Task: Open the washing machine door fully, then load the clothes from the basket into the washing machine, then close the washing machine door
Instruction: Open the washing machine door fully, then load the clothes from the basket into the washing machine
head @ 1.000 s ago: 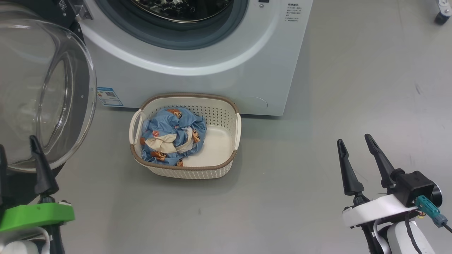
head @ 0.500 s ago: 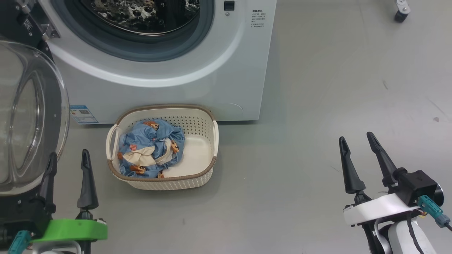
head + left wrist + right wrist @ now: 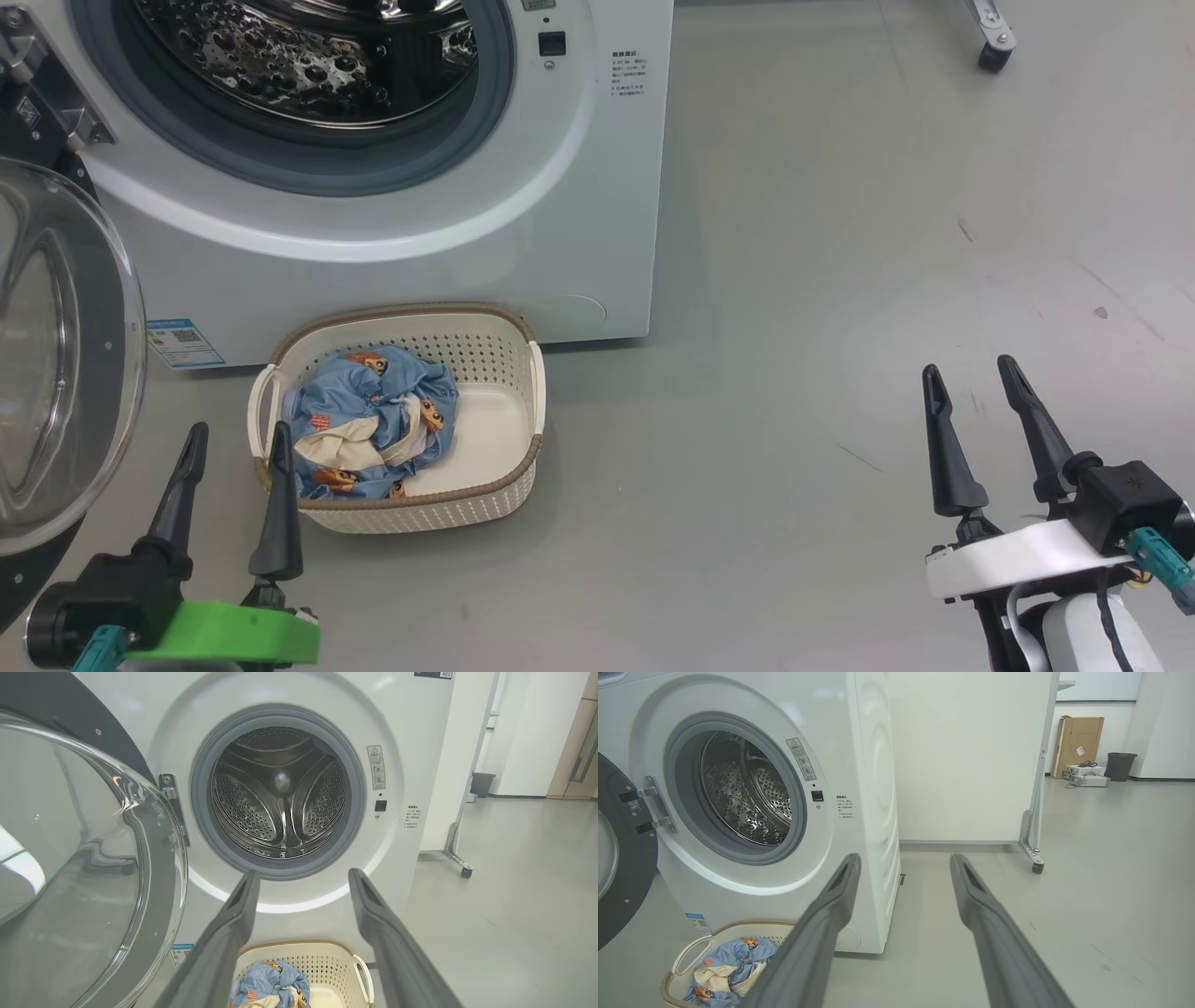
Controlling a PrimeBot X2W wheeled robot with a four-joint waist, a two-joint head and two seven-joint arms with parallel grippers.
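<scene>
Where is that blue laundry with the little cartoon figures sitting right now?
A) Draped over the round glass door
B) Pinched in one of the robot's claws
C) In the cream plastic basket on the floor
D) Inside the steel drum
C: the light blue cartoon-print clothes lie bundled in the small cream perforated plastic basket, on the floor before the big white front-loading washing machine.

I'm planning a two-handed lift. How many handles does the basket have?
2. The left handle is on the basket's side nearest the door; the right handle is on the opposite side. None seems hidden.
</scene>
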